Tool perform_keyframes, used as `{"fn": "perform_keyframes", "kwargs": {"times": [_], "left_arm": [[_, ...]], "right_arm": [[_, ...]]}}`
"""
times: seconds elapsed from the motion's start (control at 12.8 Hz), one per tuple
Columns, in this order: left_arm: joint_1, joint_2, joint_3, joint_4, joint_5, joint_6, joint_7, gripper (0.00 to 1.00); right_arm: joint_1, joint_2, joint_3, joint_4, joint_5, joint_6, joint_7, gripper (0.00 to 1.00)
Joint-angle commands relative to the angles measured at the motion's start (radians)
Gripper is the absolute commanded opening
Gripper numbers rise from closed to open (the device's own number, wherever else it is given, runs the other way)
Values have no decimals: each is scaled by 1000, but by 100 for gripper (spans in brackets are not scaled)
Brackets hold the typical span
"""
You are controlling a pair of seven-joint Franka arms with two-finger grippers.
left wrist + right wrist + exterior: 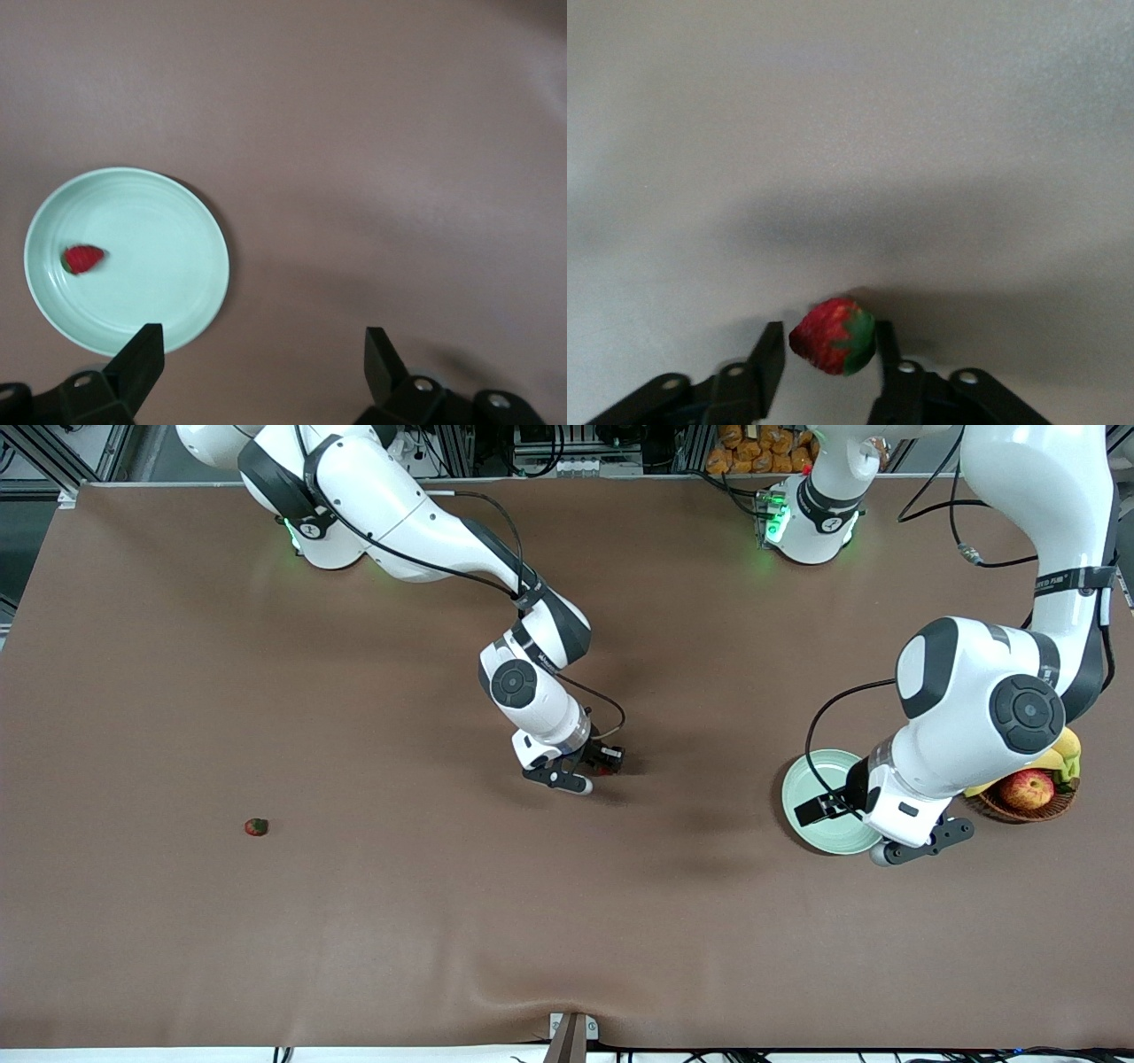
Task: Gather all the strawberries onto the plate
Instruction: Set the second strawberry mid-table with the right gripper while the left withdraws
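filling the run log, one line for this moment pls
right gripper: strawberry between fingers, mid-table | left gripper: open, beside plate | in plate: one strawberry | loose: one strawberry

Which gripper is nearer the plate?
Left. The left gripper hangs open beside the plate, which holds one strawberry. The right gripper is over mid-table, with another strawberry between its fingers.

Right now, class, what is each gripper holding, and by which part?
The right gripper has a strawberry between its jaws, from its tip to its leafy end; whether it is gripped cannot be told. The left gripper holds nothing.
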Motion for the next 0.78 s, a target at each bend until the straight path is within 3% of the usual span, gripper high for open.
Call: {"fn": "perform_keyframes", "kwargs": {"times": [0.0,0.31,0.7], "left_arm": [[-2,-8,-24,47,-16,-63,-80,100],[-2,-6,-55,60,-14,-73,-179,100],[-14,3,-96,73,-13,-71,-297,100]], "right_arm": [[19,-2,-27,24,-33,-9,11,100],[-15,-117,-45,-53,-33,-72,8,100],[-157,-310,-70,-99,-35,-391,-74,100]]}}
